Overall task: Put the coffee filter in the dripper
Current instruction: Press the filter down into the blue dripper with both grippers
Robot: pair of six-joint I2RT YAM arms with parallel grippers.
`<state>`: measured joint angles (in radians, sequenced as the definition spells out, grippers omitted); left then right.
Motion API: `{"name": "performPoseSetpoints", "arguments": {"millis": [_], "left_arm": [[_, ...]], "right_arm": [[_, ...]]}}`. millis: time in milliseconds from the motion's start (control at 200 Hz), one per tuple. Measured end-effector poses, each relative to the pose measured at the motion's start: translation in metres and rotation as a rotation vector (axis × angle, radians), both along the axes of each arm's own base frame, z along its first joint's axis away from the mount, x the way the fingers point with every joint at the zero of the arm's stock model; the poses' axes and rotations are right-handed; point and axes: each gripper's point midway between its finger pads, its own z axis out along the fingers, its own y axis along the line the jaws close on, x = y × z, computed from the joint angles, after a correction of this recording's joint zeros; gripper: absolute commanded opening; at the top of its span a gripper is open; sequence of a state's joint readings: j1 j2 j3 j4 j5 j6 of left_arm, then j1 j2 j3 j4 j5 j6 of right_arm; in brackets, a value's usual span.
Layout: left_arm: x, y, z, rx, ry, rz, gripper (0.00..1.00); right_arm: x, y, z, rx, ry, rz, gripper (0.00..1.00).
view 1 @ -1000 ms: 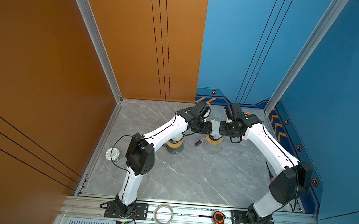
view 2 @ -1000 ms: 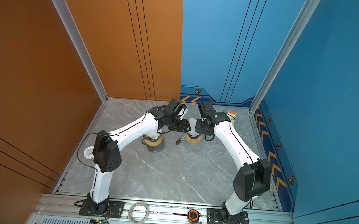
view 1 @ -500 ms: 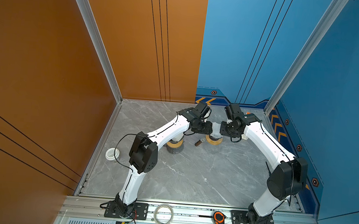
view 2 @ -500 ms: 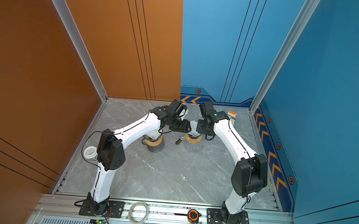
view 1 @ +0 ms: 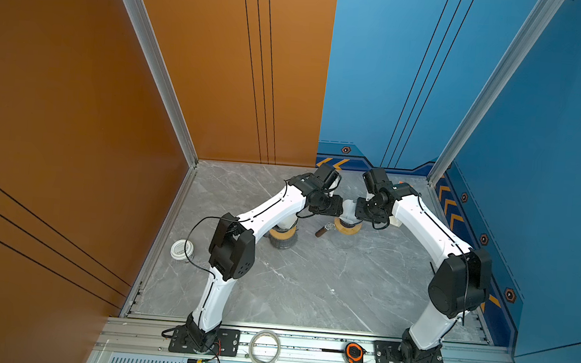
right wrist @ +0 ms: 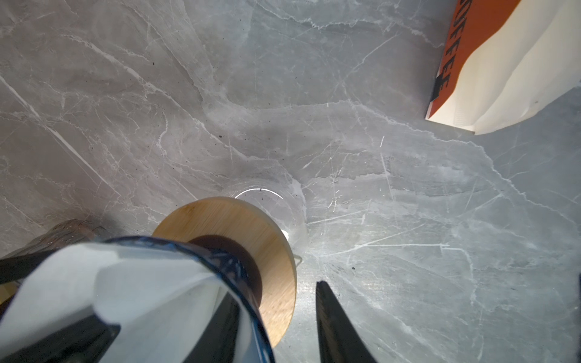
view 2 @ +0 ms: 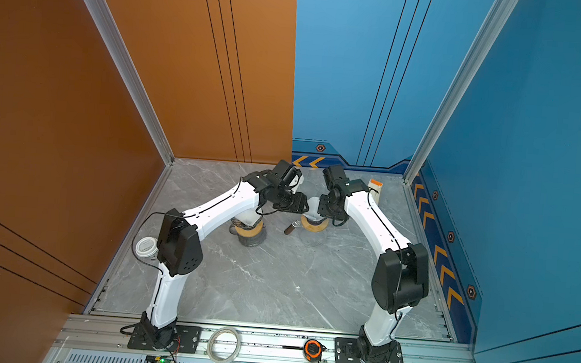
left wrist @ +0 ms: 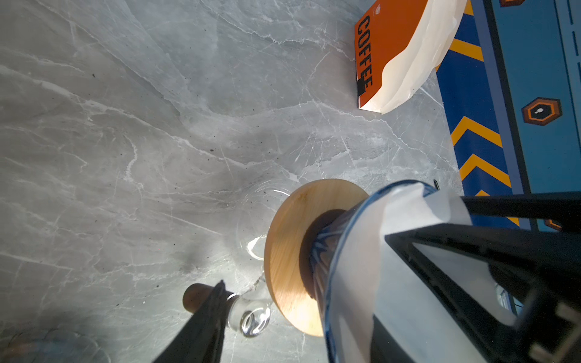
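Seating filter in dripper: last settling.
In a top view, left gripper (view 1: 339, 210) and right gripper (view 1: 357, 211) are hovering over filter (view 1: 349, 206), which is sitting between them in dripper (view 1: 348, 226). Left wrist: jaws standing parted, one finger (left wrist: 471, 267) inside filter, gripping nothing. Right wrist: jaws parted, straddling dripper. Next move, I judge: lifting out without dragging filter.

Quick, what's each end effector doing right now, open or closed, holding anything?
Left end effector: open, one finger on the coffee filter, clamping nothing.
Right end effector: open, straddling the dripper rim, clamping nothing.
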<state>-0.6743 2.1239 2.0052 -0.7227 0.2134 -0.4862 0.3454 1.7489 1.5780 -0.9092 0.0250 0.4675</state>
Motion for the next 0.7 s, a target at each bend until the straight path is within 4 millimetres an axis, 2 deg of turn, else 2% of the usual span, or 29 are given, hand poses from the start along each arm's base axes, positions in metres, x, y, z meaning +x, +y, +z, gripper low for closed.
{"name": "performPoseSetpoints", "arguments": {"millis": [230, 701], "left_arm": [[0.000, 0.000, 0.001, -0.001, 0.000, 0.001, 0.59], [0.002, -0.001, 0.009, -0.010, -0.013, 0.001, 0.70]], "right_arm": [[-0.001, 0.003, 0.000, 0.022, 0.005, 0.008, 0.38], [-0.002, 0.008, 0.011, 0.048, -0.014, 0.025, 0.47]]}}
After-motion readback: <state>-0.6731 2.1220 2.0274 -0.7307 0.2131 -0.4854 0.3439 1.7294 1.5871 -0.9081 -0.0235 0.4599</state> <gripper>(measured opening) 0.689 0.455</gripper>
